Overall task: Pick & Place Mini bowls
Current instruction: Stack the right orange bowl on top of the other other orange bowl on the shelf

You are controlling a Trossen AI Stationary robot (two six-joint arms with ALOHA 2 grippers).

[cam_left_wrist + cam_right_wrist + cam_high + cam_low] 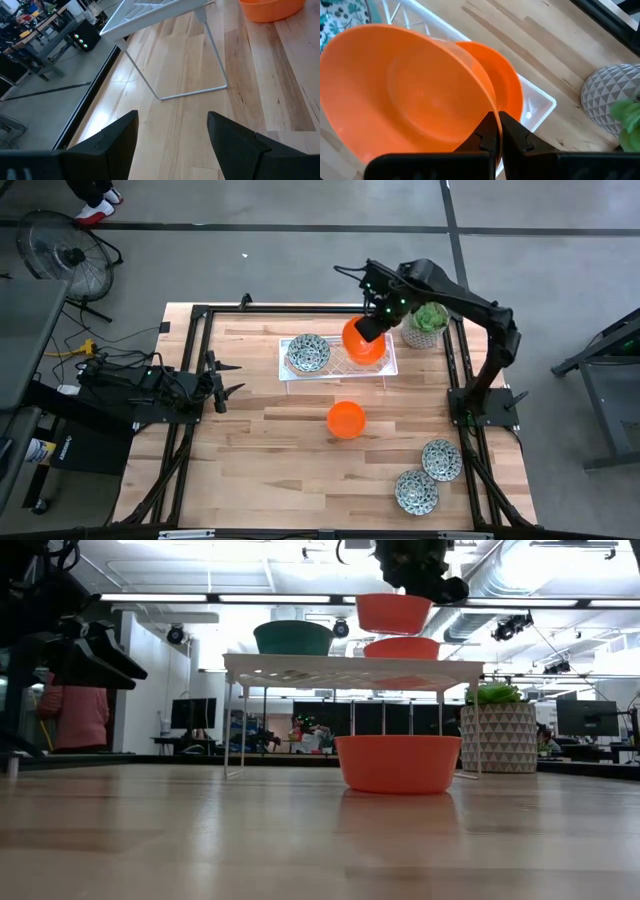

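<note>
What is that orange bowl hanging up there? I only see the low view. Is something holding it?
Observer: Yes. The right gripper is shut on the rim of the held orange bowl, above the white rack.
Operator: Is the rack empty under it?
Observer: No. A second orange bowl sits on the rack just beneath, and a mosaic bowl sits at the rack's other end.
Operator: Any more bowls?
Observer: Two more mosaic bowls lie on the table near the right arm's base.
Operator: And the other arm?
Observer: The left gripper waits open at the table's left side.
</note>
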